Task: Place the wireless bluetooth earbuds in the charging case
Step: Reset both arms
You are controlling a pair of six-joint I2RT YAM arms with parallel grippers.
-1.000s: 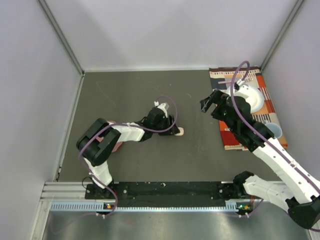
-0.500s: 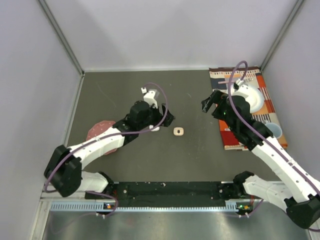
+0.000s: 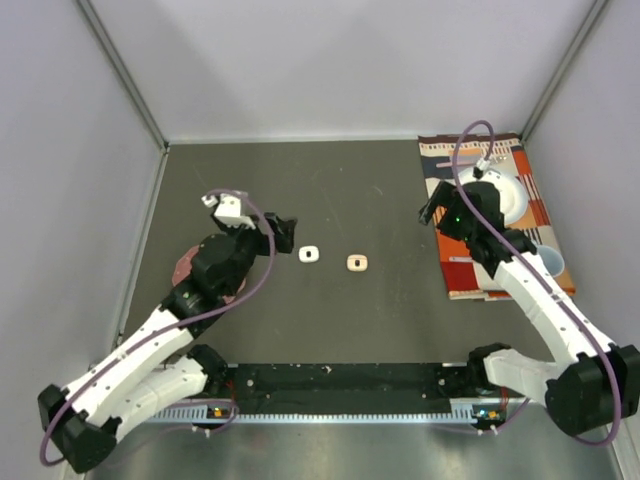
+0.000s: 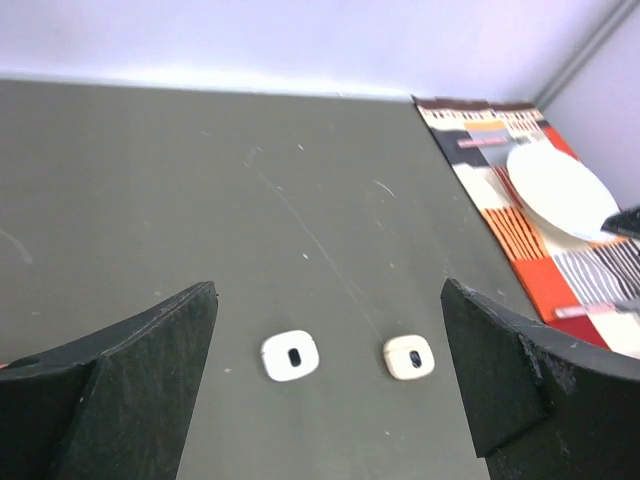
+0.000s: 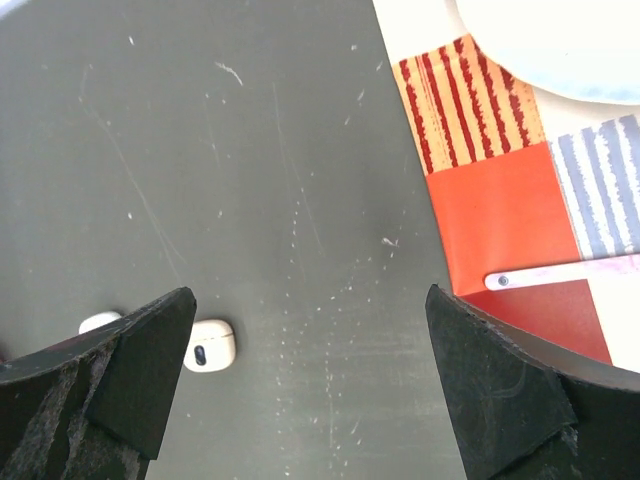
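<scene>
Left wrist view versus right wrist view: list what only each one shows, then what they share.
Only the left wrist: the back wall, the left fingers, and the white case and peach case both unobstructed. Only the right wrist: the right fingers up close, one hiding part of the white case. Both: the two cases, the patterned mat, the white plate and the grey table.

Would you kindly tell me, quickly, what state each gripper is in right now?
Left gripper: open, holding nothing.
Right gripper: open, holding nothing.
</scene>
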